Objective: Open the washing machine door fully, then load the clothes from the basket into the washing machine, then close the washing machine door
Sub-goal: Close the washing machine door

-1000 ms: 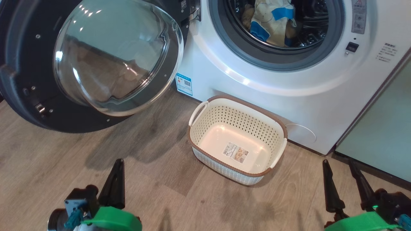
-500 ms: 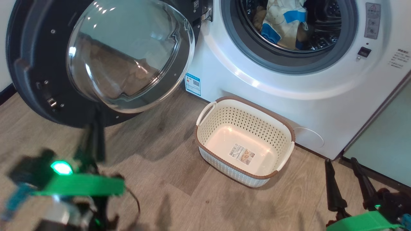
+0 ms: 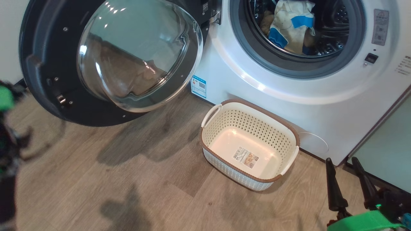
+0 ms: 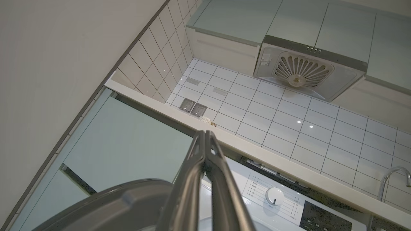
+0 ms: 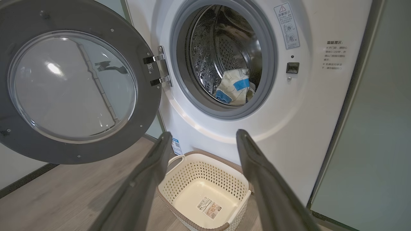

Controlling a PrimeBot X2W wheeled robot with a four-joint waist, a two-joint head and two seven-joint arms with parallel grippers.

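Note:
The washing machine stands with its door swung wide to the left, glass bowl facing me. Pale yellow clothes with blue patches lie in the steel drum, also in the right wrist view. The cream basket sits empty on the floor before the washer. My right gripper hovers open and empty at the lower right, right of the basket. My left arm is a blur at the left edge, beside the door's outer rim. My left gripper is shut on nothing and points up past the door's rim.
A pale green cabinet adjoins the washer's right side. Wood floor stretches in front. A white wall is left of the door. The left wrist view looks up at the counter edge, tiled wall, range hood and a tap.
My left arm has swung from the lower left up to the left edge near the door's outer rim. The camera has shifted; door, basket and right gripper hold their places.

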